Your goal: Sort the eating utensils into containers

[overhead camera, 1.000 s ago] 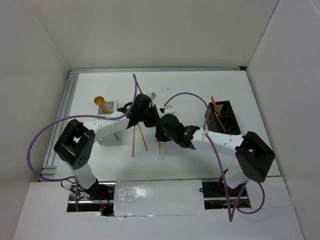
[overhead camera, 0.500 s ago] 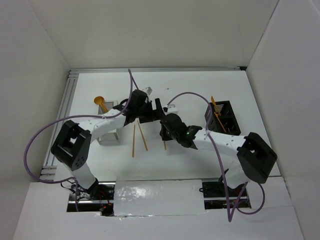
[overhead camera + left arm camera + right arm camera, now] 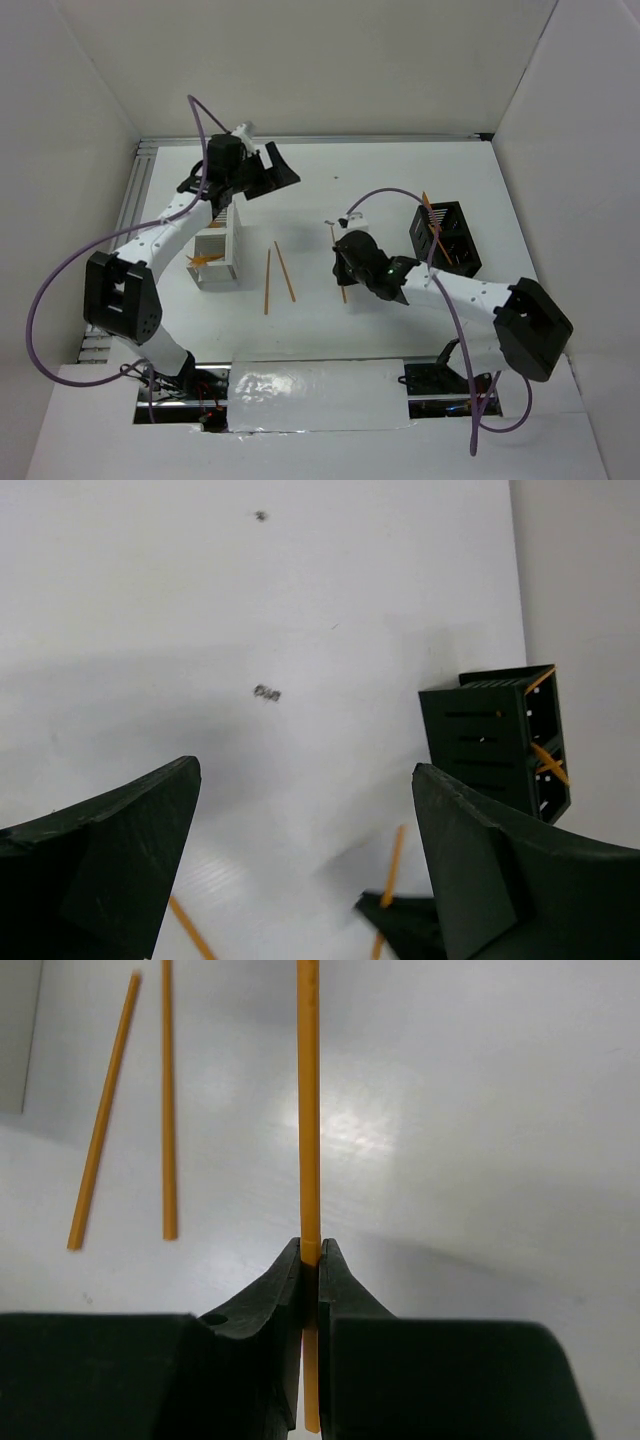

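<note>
1. Your right gripper (image 3: 309, 1260) is clamped on one orange stick (image 3: 308, 1110). The stick runs straight out past the fingertips over the middle of the table (image 3: 380, 185), a little toward the right edge. You cannot tell whether it touches the surface.
2. Your left gripper (image 3: 305, 770) is spread wide, with nothing between its fingers (image 3: 110, 860). It hangs near the far-left corner, beyond the white caddy (image 3: 222, 262).
3. The white caddy stands toward the left edge, and an orange piece (image 3: 203, 259) lies in one compartment.
4. Two loose orange sticks (image 3: 267, 282) lie flat just right of the white caddy. Their far ends are close and their near ends are wider apart.
5. The black caddy (image 3: 450, 240) sits by the right edge, and orange utensils (image 3: 430, 215) poke out of its far-left side.
</note>
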`<state>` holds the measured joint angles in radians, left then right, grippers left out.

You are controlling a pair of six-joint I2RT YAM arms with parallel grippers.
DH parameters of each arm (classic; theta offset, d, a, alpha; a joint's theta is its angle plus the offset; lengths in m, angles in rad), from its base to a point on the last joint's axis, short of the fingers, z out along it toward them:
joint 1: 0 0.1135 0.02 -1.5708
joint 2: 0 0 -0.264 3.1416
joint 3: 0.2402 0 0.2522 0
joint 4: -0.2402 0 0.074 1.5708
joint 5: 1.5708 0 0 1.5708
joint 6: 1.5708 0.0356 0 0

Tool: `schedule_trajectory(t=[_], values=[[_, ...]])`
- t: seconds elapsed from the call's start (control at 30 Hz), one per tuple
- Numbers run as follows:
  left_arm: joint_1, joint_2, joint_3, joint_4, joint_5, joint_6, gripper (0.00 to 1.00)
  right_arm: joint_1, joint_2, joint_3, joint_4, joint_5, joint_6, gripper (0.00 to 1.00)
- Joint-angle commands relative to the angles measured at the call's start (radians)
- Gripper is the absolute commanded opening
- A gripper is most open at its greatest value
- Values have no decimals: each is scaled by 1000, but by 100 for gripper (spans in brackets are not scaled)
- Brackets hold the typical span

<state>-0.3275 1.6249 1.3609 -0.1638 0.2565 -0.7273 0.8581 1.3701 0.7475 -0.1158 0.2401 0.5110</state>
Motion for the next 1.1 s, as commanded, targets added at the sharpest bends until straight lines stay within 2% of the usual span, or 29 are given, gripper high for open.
schedule_trajectory(t=[0.0, 0.17, 0.23, 0.33, 0.4, 0.5, 0.6, 0.63, 0.7, 0.73, 0.8, 0.87, 1.0, 1.03, 1.07], values=[[46, -85, -60, -13, 65, 48, 100, -83, -97, 68, -71, 85, -23, 0], [77, -186, -181, 35, 81, 88, 100, -276, -189, 134, -114, 215, -111, 0], [80, -209, -192, 40, 69, 92, 100, -372, -236, 154, -114, 325, -140, 0], [91, -201, -191, 49, 78, 80, 100, -454, -290, 113, -15, 505, -201, 0], [100, -171, -187, 53, 107, 71, 100, -491, -301, 87, 83, 565, -270, 0], [111, -136, -180, 44, 151, 60, 100, -583, -289, 87, 97, 600, -305, 0], [111, -119, -180, 44, 156, 65, 100, -655, -319, 24, 230, 553, -371, 0], [116, -111, -180, 46, 161, 66, 100, -681, -365, -34, 264, 489, -411, 0], [117, -105, -177, 56, 170, 68, 100, -705, -416, -91, 341, 429, -442, 6], [122, -96, -174, 56, 177, 68, 100, -715, -458, -149, 364, 400, -450, 12], [125, -83, -168, 64, 196, 65, 100, -735, -499, -201, 415, 380, -456, 13], [128, -71, -167, 69, 211, 63, 100, -754, -517, -263, 435, 351, -437, 13], [131, -53, -163, 75, 233, 63, 100, -760, -523, -274, 424, 324, -394, 15], [131, -51, -164, 76, 233, 66, 100, -758, -522, -283, 424, 340, -394, 26], [133, -53, -169, 78, 231, 69, 100, -763, -511, -283, 424, 349, -378, 30]])
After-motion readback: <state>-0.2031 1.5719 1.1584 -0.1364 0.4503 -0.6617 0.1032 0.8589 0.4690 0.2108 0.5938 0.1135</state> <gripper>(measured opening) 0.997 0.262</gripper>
